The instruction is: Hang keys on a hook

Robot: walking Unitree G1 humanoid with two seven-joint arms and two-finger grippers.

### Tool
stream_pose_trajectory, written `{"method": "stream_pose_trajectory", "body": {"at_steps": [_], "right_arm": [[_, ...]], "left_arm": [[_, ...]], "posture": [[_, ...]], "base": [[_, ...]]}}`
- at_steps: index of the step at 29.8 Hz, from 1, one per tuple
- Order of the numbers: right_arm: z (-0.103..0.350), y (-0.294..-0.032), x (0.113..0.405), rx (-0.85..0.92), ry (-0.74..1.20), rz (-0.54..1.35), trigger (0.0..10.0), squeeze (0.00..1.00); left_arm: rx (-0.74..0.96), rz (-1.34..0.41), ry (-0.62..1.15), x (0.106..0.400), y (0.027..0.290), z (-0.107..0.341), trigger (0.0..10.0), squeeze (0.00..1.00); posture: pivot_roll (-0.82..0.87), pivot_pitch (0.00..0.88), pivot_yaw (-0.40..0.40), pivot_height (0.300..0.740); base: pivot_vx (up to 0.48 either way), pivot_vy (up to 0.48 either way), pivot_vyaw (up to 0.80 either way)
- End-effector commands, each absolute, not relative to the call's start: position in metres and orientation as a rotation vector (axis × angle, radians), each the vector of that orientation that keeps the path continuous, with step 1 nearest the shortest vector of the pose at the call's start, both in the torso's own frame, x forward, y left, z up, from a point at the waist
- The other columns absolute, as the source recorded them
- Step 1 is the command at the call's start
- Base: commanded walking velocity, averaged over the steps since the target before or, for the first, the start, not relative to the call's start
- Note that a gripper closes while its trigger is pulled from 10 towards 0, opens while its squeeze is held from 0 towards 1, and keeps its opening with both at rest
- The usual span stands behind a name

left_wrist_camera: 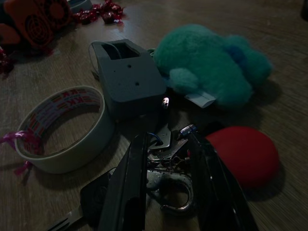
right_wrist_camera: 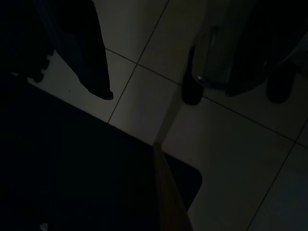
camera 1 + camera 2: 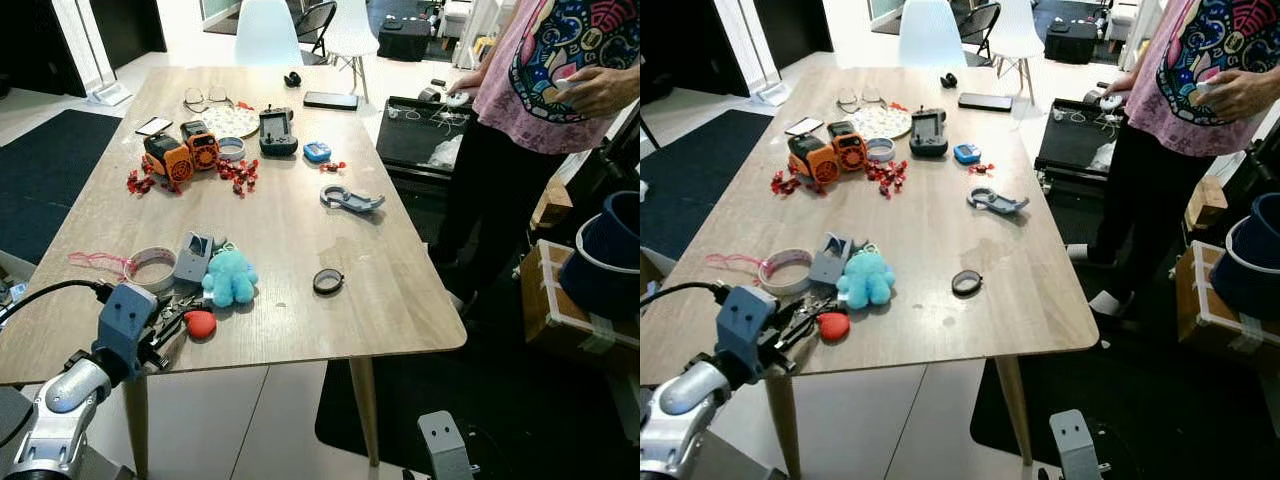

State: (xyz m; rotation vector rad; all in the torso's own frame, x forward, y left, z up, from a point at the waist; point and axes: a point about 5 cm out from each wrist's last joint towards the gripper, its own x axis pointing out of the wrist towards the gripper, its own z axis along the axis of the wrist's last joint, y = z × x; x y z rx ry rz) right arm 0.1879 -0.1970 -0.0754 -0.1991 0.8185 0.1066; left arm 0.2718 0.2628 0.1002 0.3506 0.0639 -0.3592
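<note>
A bunch of keys [image 1: 166,163] on a metal ring lies near the front left edge of the wooden table [image 3: 300,240]. A round red fob [image 1: 243,154] rests beside it. My left gripper [image 1: 168,139] is low over the table with an open black finger on each side of the bunch, not yet shut on it. In the left eye view the gripper [image 3: 172,322] sits just in front of a teal plush toy [image 3: 230,277]. A grey hook-shaped clip [image 3: 350,199] lies flat at mid-table. My right arm [image 3: 445,445] hangs idle below the table's front edge.
A grey box [image 3: 193,256] and a tape roll [image 3: 152,268] lie right behind the keys. A black ring [image 3: 328,281] sits to the right. Orange toys [image 3: 182,152], red beads, a controller and a phone crowd the far half. A person [image 3: 560,80] stands at the right side.
</note>
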Motion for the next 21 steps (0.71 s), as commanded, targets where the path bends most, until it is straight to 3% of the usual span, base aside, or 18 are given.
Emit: {"method": "stream_pose_trajectory", "body": {"at_steps": [1, 3, 4, 6, 7, 21], "right_arm": [[-0.0784, -0.1998, 0.1814, -0.188, 0.841, 0.091, 10.0, 0.00], [-0.0785, -0.2000, 0.1811, -0.188, 0.842, 0.091, 10.0, 0.00], [-0.0786, -0.2002, 0.1809, -0.189, 0.842, 0.091, 10.0, 0.00], [-0.0786, -0.2002, 0.1808, -0.189, 0.842, 0.091, 10.0, 0.00], [-0.0787, -0.2004, 0.1807, -0.189, 0.842, 0.091, 10.0, 0.00], [-0.0787, -0.2010, 0.1801, -0.188, 0.841, 0.090, 10.0, 0.00]], "left_arm": [[0.344, -0.365, 0.081, 0.2709, 0.2579, 0.0926, 8.4, 0.00], [0.351, -0.344, 0.084, 0.2729, 0.2591, 0.0919, 8.4, 0.00], [0.356, -0.333, 0.084, 0.2742, 0.2598, 0.0918, 9.3, 0.00], [0.359, -0.326, 0.085, 0.2749, 0.2602, 0.0917, 9.3, 0.00], [0.364, -0.319, 0.085, 0.2760, 0.2609, 0.0918, 10.0, 0.00], [0.336, -0.286, 0.021, 0.2803, 0.2628, 0.0990, 10.0, 0.00]], "posture": [[0.02, 0.082, -0.030, 0.740], [0.02, 0.082, -0.031, 0.740], [0.02, 0.082, -0.031, 0.740], [0.02, 0.082, -0.030, 0.740], [0.02, 0.081, -0.030, 0.740], [0.02, 0.077, -0.030, 0.740]], "base": [[0.000, 0.000, 0.00], [0.000, 0.000, 0.00], [0.000, 0.000, 0.00], [0.000, 0.000, 0.00], [0.000, 0.000, 0.00], [0.000, 0.000, 0.00]]}}
